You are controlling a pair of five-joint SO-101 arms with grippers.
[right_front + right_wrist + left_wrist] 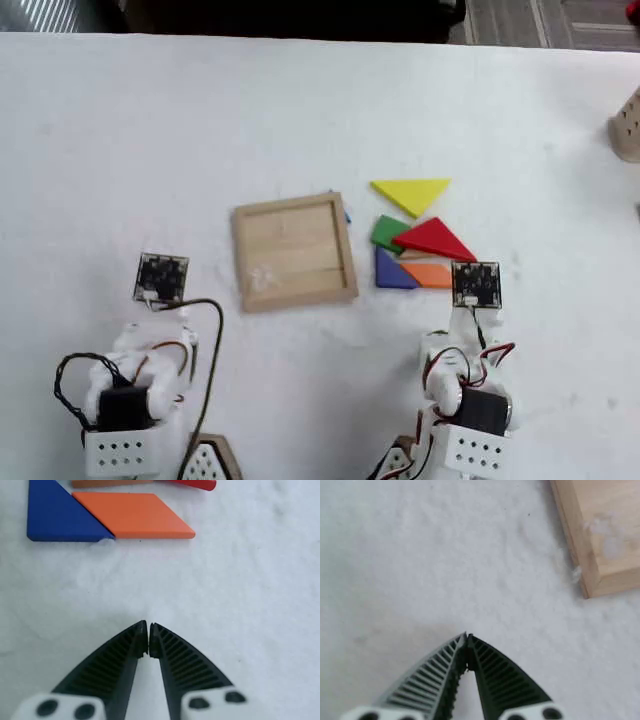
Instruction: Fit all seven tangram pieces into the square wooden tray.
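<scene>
Left gripper: fingers pressed together, empty, over the table at 9 o'clock of the tray.
Right gripper: closed, empty, near the orange parallelogram and blue triangle.
Tangram pieces: clustered outside the tray, at its 3 o'clock.

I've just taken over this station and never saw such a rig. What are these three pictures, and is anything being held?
Two robot arms sit side by side at a white table. The high view looks down on both: the left arm is near the empty wooden tray, the right arm near loose pieces: a yellow triangle, green piece, red triangle, blue triangle and orange parallelogram. The other two pictures come from a camera on each wrist. The left gripper is shut over bare table beside the tray's corner; the right gripper is shut short of the blue and orange pieces. Neither holds anything.
</scene>
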